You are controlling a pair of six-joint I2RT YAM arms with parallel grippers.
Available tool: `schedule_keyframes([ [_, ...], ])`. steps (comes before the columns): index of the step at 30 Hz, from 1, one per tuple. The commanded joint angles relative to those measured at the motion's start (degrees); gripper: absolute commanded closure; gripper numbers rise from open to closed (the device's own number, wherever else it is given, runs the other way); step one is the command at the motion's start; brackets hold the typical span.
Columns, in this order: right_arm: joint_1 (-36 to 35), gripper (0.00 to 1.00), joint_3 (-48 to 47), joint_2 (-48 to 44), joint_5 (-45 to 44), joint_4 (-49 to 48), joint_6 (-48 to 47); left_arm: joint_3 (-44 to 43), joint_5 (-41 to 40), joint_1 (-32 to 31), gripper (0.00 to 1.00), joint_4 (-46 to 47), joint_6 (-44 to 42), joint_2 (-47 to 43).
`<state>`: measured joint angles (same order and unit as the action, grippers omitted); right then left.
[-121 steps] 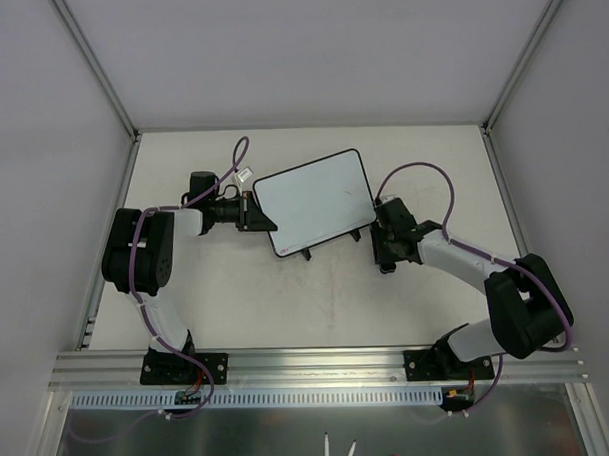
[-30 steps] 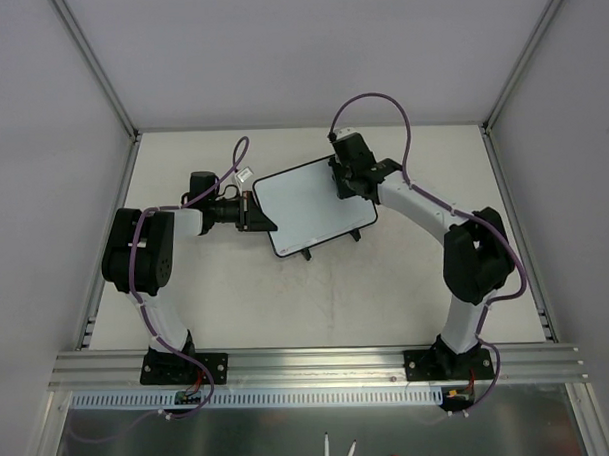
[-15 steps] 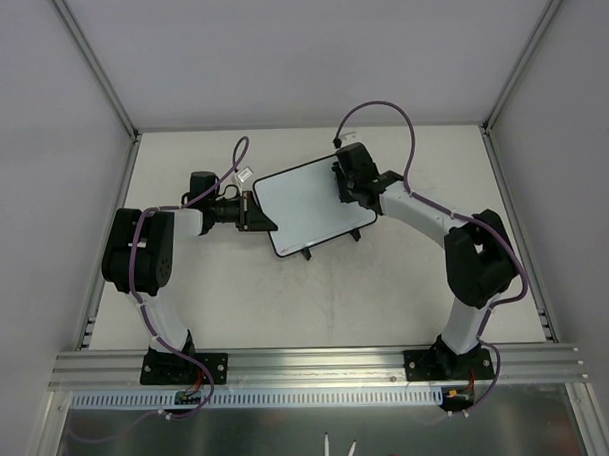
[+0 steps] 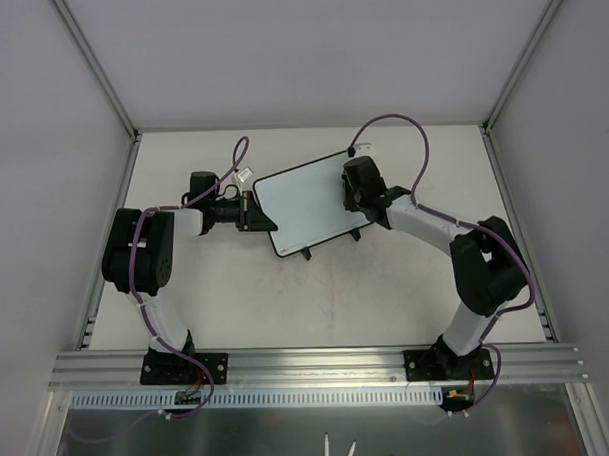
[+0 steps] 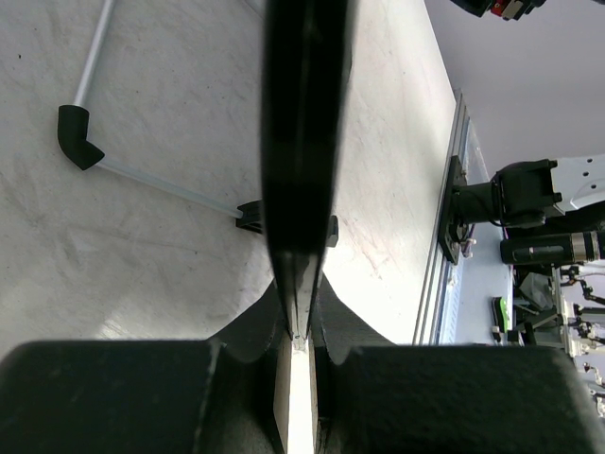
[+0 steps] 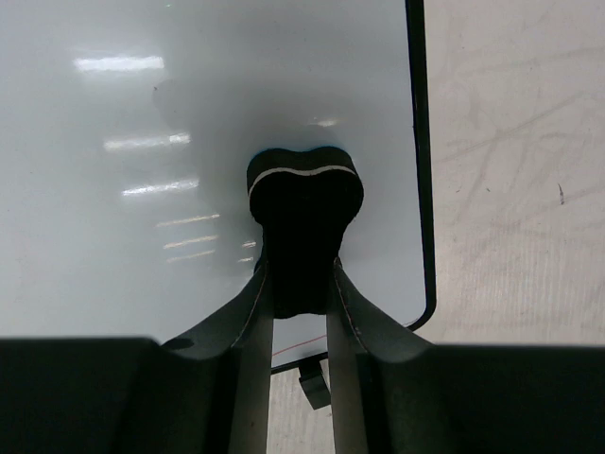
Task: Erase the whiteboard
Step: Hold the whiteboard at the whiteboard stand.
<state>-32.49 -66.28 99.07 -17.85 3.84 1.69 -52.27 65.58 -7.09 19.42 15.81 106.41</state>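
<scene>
The pale bench [image 4: 317, 298] carries the whiteboard [image 4: 304, 203], which sits askew in the far middle, between the two arms, its face almost clean. The left gripper [image 4: 256, 212] is clamped tight on the board's left edge. The right gripper [image 4: 355, 191] is over the board's right part, closed on a small black eraser [image 6: 302, 213] that presses against the white surface near the rim.

The left pincer [image 5: 301, 352] clamps the rim of the whiteboard [image 5: 304, 132], seen edge-on over the table [image 5: 132, 255]
</scene>
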Motion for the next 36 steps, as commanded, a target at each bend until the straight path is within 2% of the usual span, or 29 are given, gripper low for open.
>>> schedule_keyframes([
  [1, 1.02, 1.0, 5.55, 5.08, -3.42, 9.96, 2.78, -0.9, -2.04, 0.59, 1.0, -1.84, -0.43, -0.59],
  [8, 1.99, 1.0, 8.53, 4.21, -4.92, 8.39, 6.21, -0.9, -2.12, 0.59, 1.0, -1.84, -0.43, -0.68],
  [17, 3.31, 1.0, 14.86, 3.86, -0.53, 2.15, 12.01, -0.82, -2.12, 0.59, 1.0, -1.84, -0.43, -0.68],
  [27, 3.22, 1.0, 17.76, 1.83, 1.05, 0.12, 11.23, -0.9, -2.12, 0.59, 1.0, -1.84, -0.43, -0.68],
  [30, 3.22, 1.0, 15.67, 1.92, 3.33, 0.47, 9.04, -0.99, -2.12, 0.59, 1.0, -1.84, -0.43, -0.59],
  [36, 3.22, 1.0, 4.77, 3.32, 7.29, 6.62, 6.22, -0.9, -2.12, 0.59, 1.0, -1.93, -0.43, -0.68],
])
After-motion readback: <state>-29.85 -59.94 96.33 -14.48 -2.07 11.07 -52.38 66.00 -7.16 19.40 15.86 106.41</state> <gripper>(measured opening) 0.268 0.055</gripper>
